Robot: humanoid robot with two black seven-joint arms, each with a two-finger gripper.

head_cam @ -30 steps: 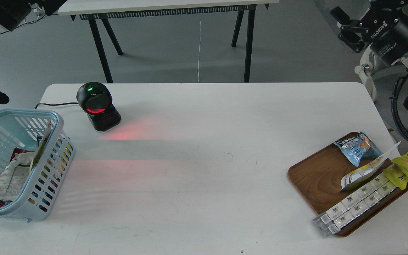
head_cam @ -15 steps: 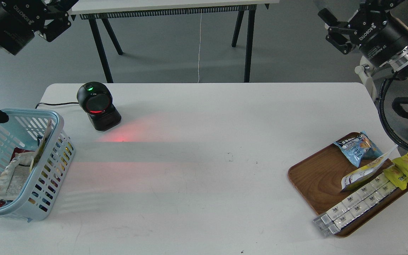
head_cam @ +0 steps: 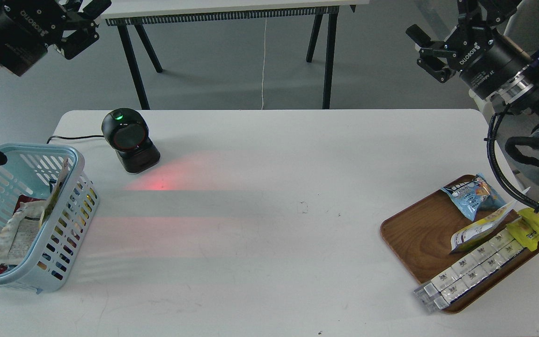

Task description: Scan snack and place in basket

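The left tool (head_cam: 83, 21) hangs high at about ten o'clock, above the floor beyond the tabletop's (head_cam: 269, 187) far edge; its fingers stand apart with nothing between them. Below it, at nine o'clock, the basket (head_cam: 70, 161) sits on the tabletop's left edge, partly cut off by the frame. Inside it lie a silvery-white pouch with dark text (head_cam: 14, 234) and a thin yellow-edged packet (head_cam: 56, 192) leaning upright against the right wall. Just beyond the basket's far right corner stands a black scanner (head_cam: 129, 139) with a green light on top, its red glow falling on the tabletop in front of it.

The middle of the tabletop carries nothing but that glow.

At about four o'clock a brown wooden tray (head_cam: 414, 234) rests near the right edge. On it, the light blue snack packet (head_cam: 473, 194) lies at the far side; the snack (head_cam: 482, 227), yellow and silvery-white, lies propped at a tilt just nearer than it; a long strip of small white packets (head_cam: 470, 271) runs along the tray's near right side and overhangs its near rim. A yellow packet (head_cam: 538, 220) hangs over the tray's right rim.

The right tool (head_cam: 426, 54) hovers at two o'clock, its fingers spread and empty, well apart from the snack, which lies toward five o'clock from it.
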